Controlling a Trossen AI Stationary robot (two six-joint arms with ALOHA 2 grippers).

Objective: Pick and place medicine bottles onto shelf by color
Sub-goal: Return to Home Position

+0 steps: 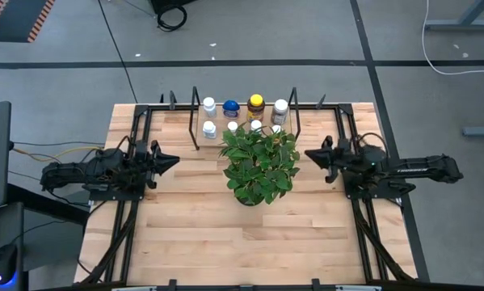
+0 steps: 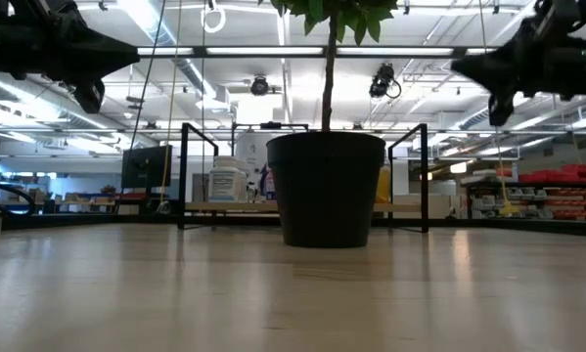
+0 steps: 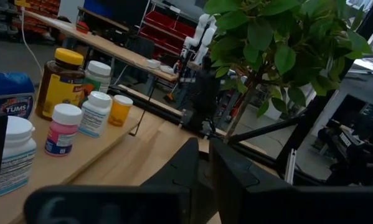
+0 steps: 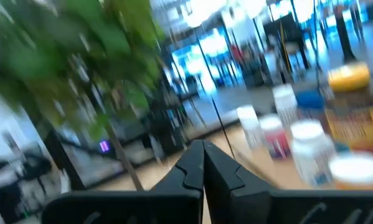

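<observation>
Several medicine bottles stand on the shelf [image 1: 195,121], a low black rack at the table's far middle: white ones [image 1: 209,105], a blue one [image 1: 230,107] and an amber one with a yellow cap [image 1: 256,103]. The left wrist view shows the amber bottle [image 3: 60,84], a blue bottle [image 3: 9,93] and white bottles [image 3: 94,115] on the shelf's wooden board. My left gripper [image 1: 174,160] hovers left of the plant, pointing level, a narrow gap between its fingers [image 3: 186,168]. My right gripper [image 1: 309,153] hovers right of the plant, shut and empty.
A leafy green plant [image 1: 258,162] in a black pot [image 2: 325,186] stands mid-table just in front of the shelf, between the two grippers, and hides part of the shelf. Bare wood lies toward the near edge [image 1: 242,242]. Black frame rails [image 1: 136,226] run along both sides.
</observation>
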